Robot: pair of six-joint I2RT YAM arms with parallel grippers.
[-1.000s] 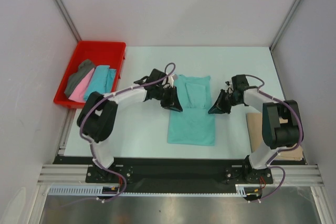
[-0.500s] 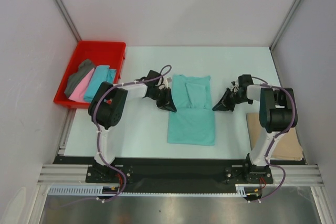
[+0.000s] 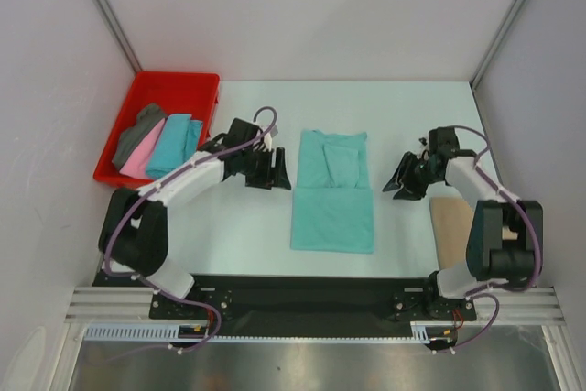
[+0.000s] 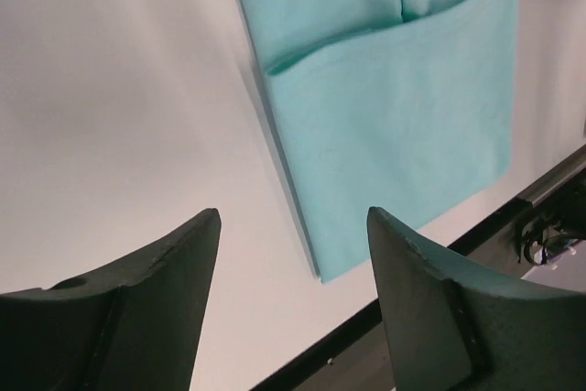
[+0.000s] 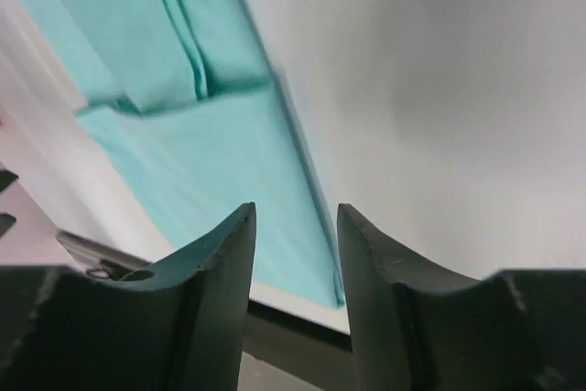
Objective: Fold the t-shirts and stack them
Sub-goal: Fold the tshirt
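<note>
A mint green t-shirt (image 3: 332, 191) lies flat in the middle of the table, its sleeves folded in so it forms a long rectangle. My left gripper (image 3: 279, 171) hovers just off its left edge, jaws wide open and empty. In the left wrist view the shirt (image 4: 394, 107) lies ahead of the gripper (image 4: 293, 217). My right gripper (image 3: 400, 180) is off the shirt's right edge, jaws apart, holding nothing. The right wrist view shows the shirt (image 5: 183, 135) beyond the gripper (image 5: 295, 212). A tan board lies flat by the right arm's base.
A red tray (image 3: 179, 78) at the back left holds dark grey (image 3: 137, 133), pink (image 3: 137, 160) and turquoise (image 3: 174, 144) t-shirts. Grey walls enclose the table on three sides. A black rail (image 4: 549, 190) runs along the near edge.
Both grippers have opened and drawn outward from the mint shirt's sides, the left going left and the right going right. The shirt stays flat.
</note>
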